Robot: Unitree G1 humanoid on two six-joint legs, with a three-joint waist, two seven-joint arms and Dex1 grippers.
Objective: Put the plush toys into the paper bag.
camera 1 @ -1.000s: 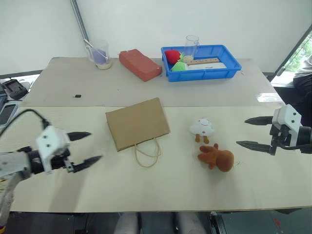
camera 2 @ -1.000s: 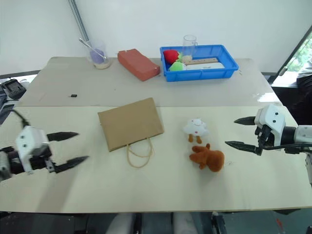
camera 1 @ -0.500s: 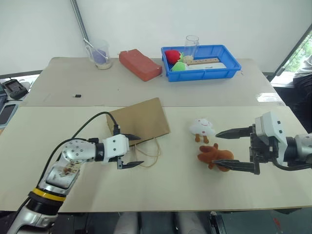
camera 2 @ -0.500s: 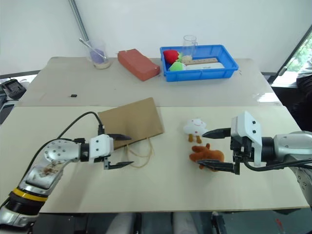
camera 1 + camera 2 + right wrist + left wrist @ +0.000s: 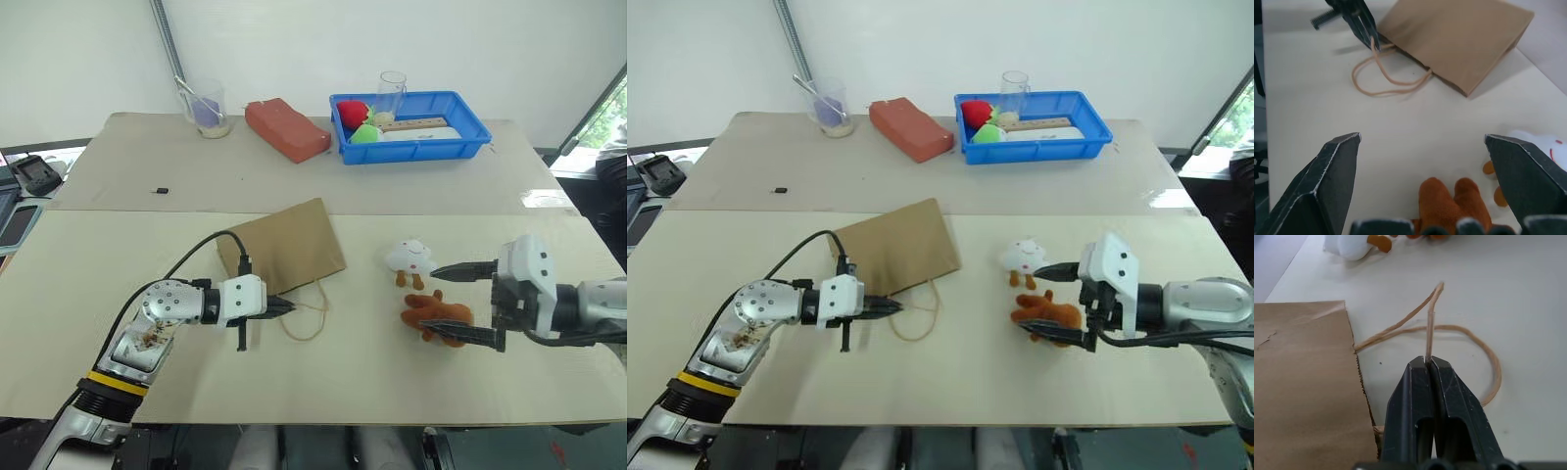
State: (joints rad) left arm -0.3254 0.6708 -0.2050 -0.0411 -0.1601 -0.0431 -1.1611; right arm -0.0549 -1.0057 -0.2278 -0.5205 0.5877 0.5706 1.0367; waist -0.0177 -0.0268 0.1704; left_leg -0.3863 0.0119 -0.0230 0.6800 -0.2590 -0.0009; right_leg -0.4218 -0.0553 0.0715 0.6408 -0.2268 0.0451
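The left gripper (image 5: 1429, 363) is clamped on a twine handle (image 5: 1431, 318) of the flat paper bag (image 5: 283, 249), while the right gripper (image 5: 458, 304) gapes wide above the brown toy (image 5: 437, 315), the white toy (image 5: 409, 258) just beside it.

Robot test lab setup: bare white walls, plain pale worktop (image 5: 118, 294) laid with staged props, namely a blue tray (image 5: 468, 143) of toy fruit, a plastic beaker (image 5: 204, 106), a brick-shaped block (image 5: 287, 129), with electronic devices (image 5: 29, 176) at the side.
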